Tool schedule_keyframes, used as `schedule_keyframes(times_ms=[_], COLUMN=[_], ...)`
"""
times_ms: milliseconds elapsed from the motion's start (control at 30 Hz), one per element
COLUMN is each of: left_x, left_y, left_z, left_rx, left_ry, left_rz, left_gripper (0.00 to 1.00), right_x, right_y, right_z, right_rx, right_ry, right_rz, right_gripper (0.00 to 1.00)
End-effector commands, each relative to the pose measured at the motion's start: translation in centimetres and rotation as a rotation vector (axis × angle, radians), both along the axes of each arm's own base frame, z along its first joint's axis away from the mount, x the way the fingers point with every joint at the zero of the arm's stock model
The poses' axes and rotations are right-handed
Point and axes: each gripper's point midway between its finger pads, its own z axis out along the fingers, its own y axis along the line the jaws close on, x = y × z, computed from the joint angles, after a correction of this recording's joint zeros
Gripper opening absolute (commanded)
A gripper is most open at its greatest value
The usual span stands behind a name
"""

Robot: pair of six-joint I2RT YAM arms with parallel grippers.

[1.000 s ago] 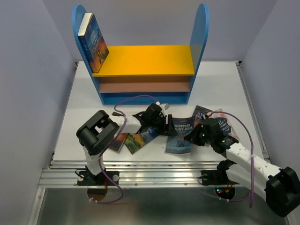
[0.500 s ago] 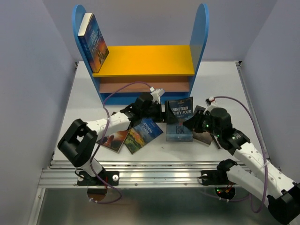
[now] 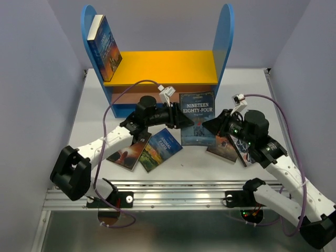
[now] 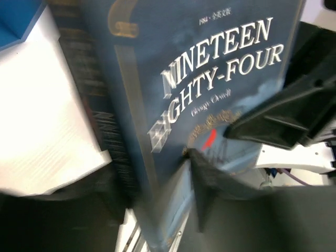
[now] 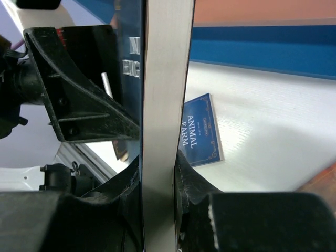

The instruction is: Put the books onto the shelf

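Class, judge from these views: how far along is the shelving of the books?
Done: one book leans on the shelf's yellow board. In hand: Nineteen Eighty-Four held upright, right gripper jaws shut on it, left gripper straddling its spine side. Left: Animal Farm and three other books lie on the table.

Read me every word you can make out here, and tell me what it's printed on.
"NINETEEN EIGHTY-FOUR": cover of the upright dark blue book.
"George Orwell": same cover, under the title, slightly blurred.
"1984": small print above that title.
"ANIMAL FARM": blue book lying flat.
The leaning book on the yellow shelf board, the brown book and the right-hand books: too small to read.
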Motion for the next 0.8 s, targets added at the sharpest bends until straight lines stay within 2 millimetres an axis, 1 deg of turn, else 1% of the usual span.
schedule_keyframes(times_ms=[0,33,67,100,133,167,200,233,267,300,333,367,400,433,467,500,533,633,667,700,733,767], left_x=[-1.5,-1.8,-1.5,-1.8,-1.5,-1.3,-1.0,-0.9,-0.1,0.3,0.4,1.5,2.0,2.2,3.3,3.5,4.2,4.6,4.6,4.6,4.6,4.7], left_y=[0.9,1.3,1.6,2.0,2.4,2.8,3.2,3.9,4.5,5.1,5.9,6.8,7.5,8.6,10.0,10.8,12.7,14.6,15.7,16.1,17.0,17.5], left_z=[4.8,5.5,5.8,6.2,6.6,6.7,7.1,8.1,8.7,9.4,11.4,12.6,13.7,16.1,17.4,18.5,20.7,23.6,25.3,26.0,27.4,28.1], left_rx=[-0.115,-0.125,-0.125,-0.13,-0.13,-0.122,-0.118,-0.116,-0.107,-0.094,-0.095,-0.082,-0.074,-0.068,-0.054,-0.049,-0.03,-0.009,-0.001,0.001,-0.008,0.005], left_ry=[-0.142,-0.164,-0.18,-0.198,-0.22,-0.244,-0.263,-0.291,-0.32,-0.368,-0.412,-0.443,-0.475,-0.553,-0.584,-0.62,-0.687,-0.779,-0.83,-0.844,-0.857,-0.882], left_rz=[-0.046,-0.037,-0.014,-0.002,0.029,0.053,0.086,0.117,0.179,0.209,0.251,0.336,0.379,0.425,0.525,0.564,0.667,0.76,0.805,0.828,0.872,0.9], left_gripper=[0.46,0.18,0.01,0.0,0.0,0.0,0.0,0.0,0.0,0.0,0.0,0.0,0.0,0.0,0.0,0.0,0.0,0.0,0.0,0.0,0.0,0.0], right_x=[0.3,1.1,1.7,2.2,3.4,3.7,4.1,4.4,5.0,5.0,5.2,5.3,5.5,5.5,5.9,6.0,6.2,6.2,6.1,6.1,6.3,6.3], right_y=[1.1,1.0,0.8,0.5,-0.1,-0.5,-0.8,-1.1,-1.4,-1.7,-1.9,-2.0,-2.0,-2.0,-2.8,-2.9,-3.2,-3.3,-3.3,-3.4,-3.6,-3.7], right_z=[8.3,7.5,6.5,5.9,4.9,3.8,3.4,3.0,3.1,2.7,2.7,2.7,3.0,2.9,2.9,2.8,2.7,2.6,2.5,2.5,2.4,2.3], right_rx=[0.128,0.11,0.089,0.073,0.04,0.008,-0.009,-0.032,-0.052,-0.077,-0.093,-0.104,-0.11,-0.116,-0.13,-0.134,-0.144,-0.163,-0.172,-0.177,-0.189,-0.193], right_ry=[-0.231,-0.207,-0.166,-0.145,-0.114,-0.079,-0.067,-0.061,-0.061,-0.043,-0.045,-0.046,-0.049,-0.048,-0.051,-0.049,-0.051,-0.051,-0.053,-0.055,-0.058,-0.057], right_rz=[0.05,0.018,-0.013,-0.044,-0.105,-0.134,-0.156,-0.176,-0.205,-0.214,-0.222,-0.229,-0.23,-0.229,-0.274,-0.285,-0.298,-0.298,-0.294,-0.293,-0.302,-0.309], right_gripper=[0.01,0.01,0.01,0.01,0.01,0.15,0.4,0.64,0.88,1.0,1.0,1.0,1.0,1.0,1.0,1.0,1.0,1.0,1.0,1.0,1.0,1.0])
